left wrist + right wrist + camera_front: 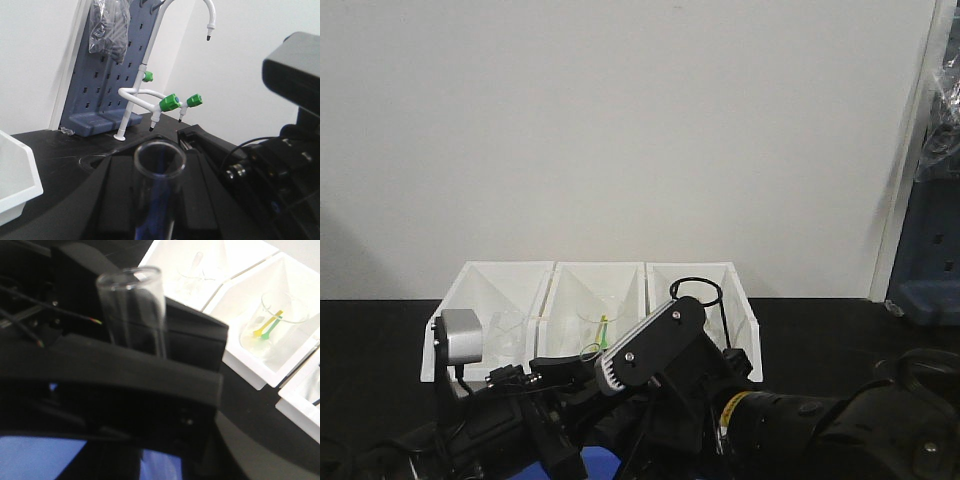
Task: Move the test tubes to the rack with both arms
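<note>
A clear glass test tube (156,210) stands upright with its open rim toward the left wrist camera. My left gripper (159,172) is shut on it, a black finger pressing on each side. From the right wrist the same test tube (132,310) rises above the black fingers crossing the frame. My right gripper (160,440) sits just below them, its jaws dark and blurred. What lies between its jaws is not clear. In the front view both arms meet low at the centre, with the tube rim (589,352) beside the right arm's ribbed plate (650,350). The rack is partly in view.
Three white bins (548,290) line the back, two of them holding beakers (272,320). A black cable loops up in front of the right bin. A white tap with green knobs (170,102) and a blue pegboard (107,85) stand at the right. The blue (30,460) rack lies under the grippers.
</note>
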